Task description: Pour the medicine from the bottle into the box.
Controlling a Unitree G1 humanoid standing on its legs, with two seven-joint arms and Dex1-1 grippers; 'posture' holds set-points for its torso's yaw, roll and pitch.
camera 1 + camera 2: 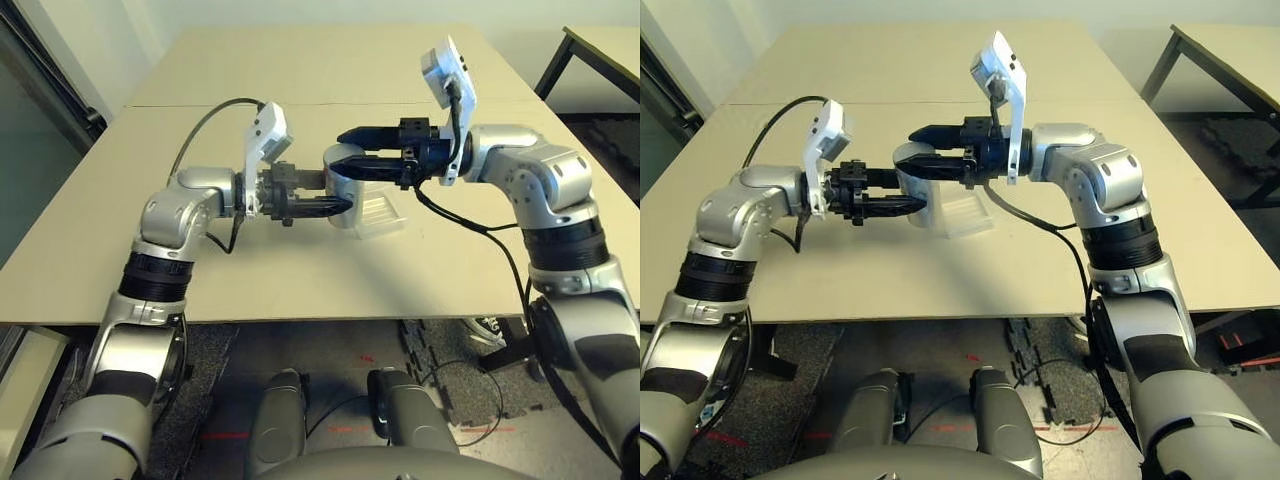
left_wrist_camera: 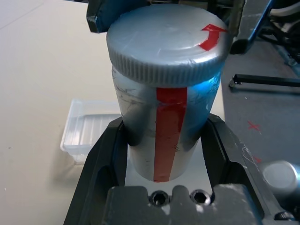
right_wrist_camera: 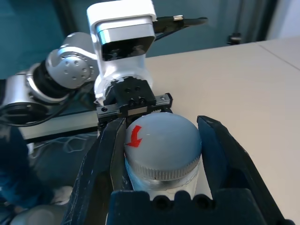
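The silver-grey bottle [image 2: 165, 140] with its red stripe stands upright above the table, and my left gripper [image 1: 322, 207] is shut on its body. On top sits the round grey cap [image 3: 161, 140] with a red arrow. My right gripper [image 1: 338, 152] comes in from the right and is shut on that cap, one finger on each side. The clear plastic box [image 1: 380, 216] lies on the table just right of and behind the bottle. The medicine is hidden.
The beige table [image 1: 300, 275] stretches wide on all sides, with a seam across its far part. A second table [image 1: 600, 45] stands at the back right. Black cables hang from both wrists. The table's front edge is near my body.
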